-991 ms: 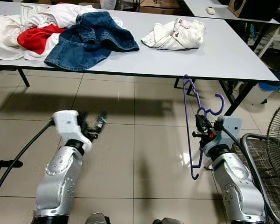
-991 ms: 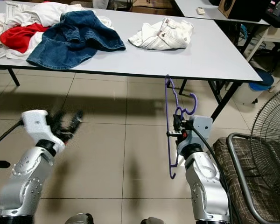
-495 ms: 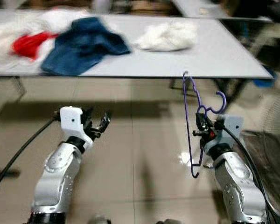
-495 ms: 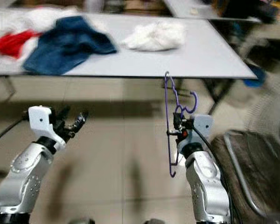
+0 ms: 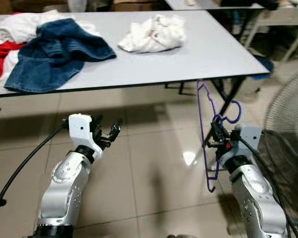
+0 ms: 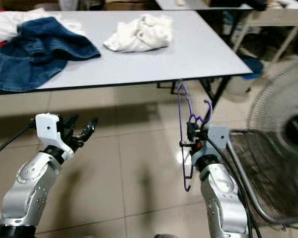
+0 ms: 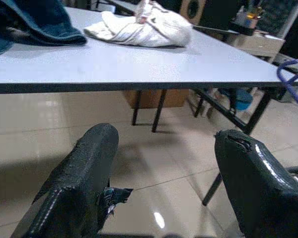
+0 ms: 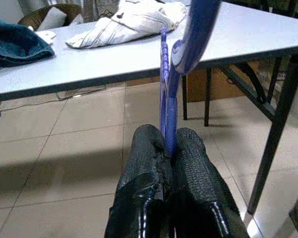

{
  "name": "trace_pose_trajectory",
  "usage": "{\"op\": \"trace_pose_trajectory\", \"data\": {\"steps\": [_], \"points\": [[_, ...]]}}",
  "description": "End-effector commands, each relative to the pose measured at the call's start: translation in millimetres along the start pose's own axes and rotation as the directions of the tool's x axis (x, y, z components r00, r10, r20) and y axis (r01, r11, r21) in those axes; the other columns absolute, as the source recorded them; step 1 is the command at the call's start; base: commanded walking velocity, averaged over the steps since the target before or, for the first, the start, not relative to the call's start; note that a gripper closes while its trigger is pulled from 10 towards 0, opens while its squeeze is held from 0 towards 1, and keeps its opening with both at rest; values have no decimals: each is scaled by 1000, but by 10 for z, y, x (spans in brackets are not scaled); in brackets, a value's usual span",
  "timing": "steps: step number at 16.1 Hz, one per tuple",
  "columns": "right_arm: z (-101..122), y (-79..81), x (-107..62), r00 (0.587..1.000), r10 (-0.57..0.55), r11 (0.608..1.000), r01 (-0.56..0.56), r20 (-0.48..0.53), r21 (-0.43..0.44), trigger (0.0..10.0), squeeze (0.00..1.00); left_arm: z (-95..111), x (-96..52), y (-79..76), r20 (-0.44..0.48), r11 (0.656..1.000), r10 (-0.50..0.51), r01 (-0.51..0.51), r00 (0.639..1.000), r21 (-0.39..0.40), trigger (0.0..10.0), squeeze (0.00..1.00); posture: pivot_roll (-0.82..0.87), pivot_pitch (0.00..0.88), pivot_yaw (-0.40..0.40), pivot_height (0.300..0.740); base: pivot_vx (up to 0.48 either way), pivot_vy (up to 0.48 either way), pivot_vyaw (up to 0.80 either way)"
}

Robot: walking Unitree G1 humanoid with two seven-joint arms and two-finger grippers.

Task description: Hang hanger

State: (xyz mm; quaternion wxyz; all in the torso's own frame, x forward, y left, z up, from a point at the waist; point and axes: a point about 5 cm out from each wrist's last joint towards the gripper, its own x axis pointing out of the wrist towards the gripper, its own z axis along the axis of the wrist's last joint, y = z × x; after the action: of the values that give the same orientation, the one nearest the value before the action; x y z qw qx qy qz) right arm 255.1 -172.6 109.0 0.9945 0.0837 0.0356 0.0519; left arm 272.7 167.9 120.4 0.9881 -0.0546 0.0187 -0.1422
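One purple hanger (image 5: pixel 206 134), pinched upright near its hook in the fully closed right claw (image 5: pixel 217 139) just off the worktop (image 5: pixel 198 54) edge, presumably for carrying to a rail; left claw (image 5: pixel 109 135) spread wide, empty.

Two silver segmented arms carry one white and one pale blue-grey wrist housing, each ending in a gripper, left gripper (image 5: pixel 109 135) and right gripper (image 5: pixel 217 135), of two textured black fingers (image 8: pixel 144 186), with black cables along each arm.
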Motion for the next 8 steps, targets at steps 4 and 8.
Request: {"op": "trace_pose_trajectory", "data": {"steps": [4,8], "points": [[41,-9,1,1000,0,1000,0,9,-24,10000,0,1,3,-4,3,1000,-1,1,1000,3,10000,0,-98,76,-18,740,439,0,0],[33,-16,-12,1000,1,1000,-1,-1,-7,10000,0,-3,-8,-17,6,1000,-6,6,1000,1,10000,0,-102,79,-24,740,480,0,0]]}}
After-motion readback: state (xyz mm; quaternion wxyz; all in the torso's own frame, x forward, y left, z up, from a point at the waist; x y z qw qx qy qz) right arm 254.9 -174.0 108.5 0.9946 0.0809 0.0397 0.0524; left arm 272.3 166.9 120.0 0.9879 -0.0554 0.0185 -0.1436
